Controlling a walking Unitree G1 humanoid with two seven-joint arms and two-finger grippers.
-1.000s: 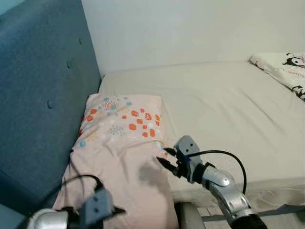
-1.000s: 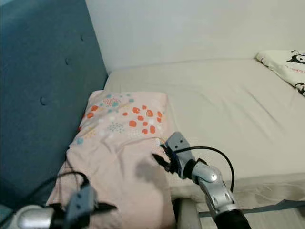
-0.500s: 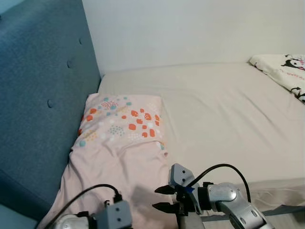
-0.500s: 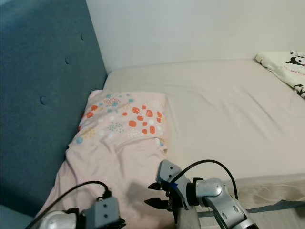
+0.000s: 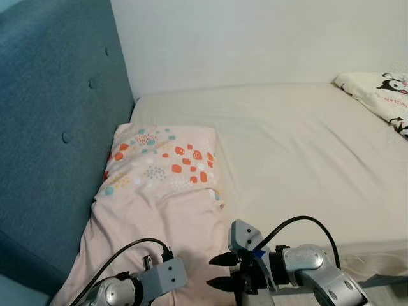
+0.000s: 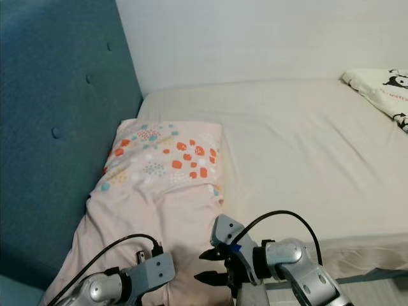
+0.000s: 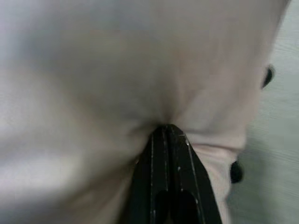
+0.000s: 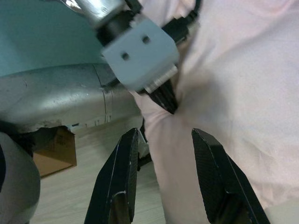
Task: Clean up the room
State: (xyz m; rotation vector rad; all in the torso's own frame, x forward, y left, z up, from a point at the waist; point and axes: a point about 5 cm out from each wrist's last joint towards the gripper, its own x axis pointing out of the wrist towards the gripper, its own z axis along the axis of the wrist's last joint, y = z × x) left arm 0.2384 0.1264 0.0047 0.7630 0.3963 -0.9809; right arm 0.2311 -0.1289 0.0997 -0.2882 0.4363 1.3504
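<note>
A pink cloth (image 5: 159,191) with orange and teal spots lies along the head end of the bed, and its plain end hangs over the near edge. My left gripper (image 7: 166,133) is shut on a pucker of this plain end, low at the bed's near edge. Its grey wrist block (image 5: 162,277) shows at the bottom of the eye views. My right gripper (image 5: 218,271) is open just to the right of it, fingers pointing left at the cloth's hanging edge. In the right wrist view the right gripper (image 8: 164,135) faces the left fingers (image 8: 166,100) pinching the cloth.
The beige mattress (image 5: 306,146) stretches to the right, with a white printed blanket (image 5: 379,89) at its far right corner. A blue padded headboard (image 5: 51,127) stands on the left. A cardboard box (image 8: 53,154) sits on the wooden floor under the bed edge.
My right gripper has moved from the cloth's right edge to the bed's near edge and has stayed open. The left wrist has moved rightward towards it.
</note>
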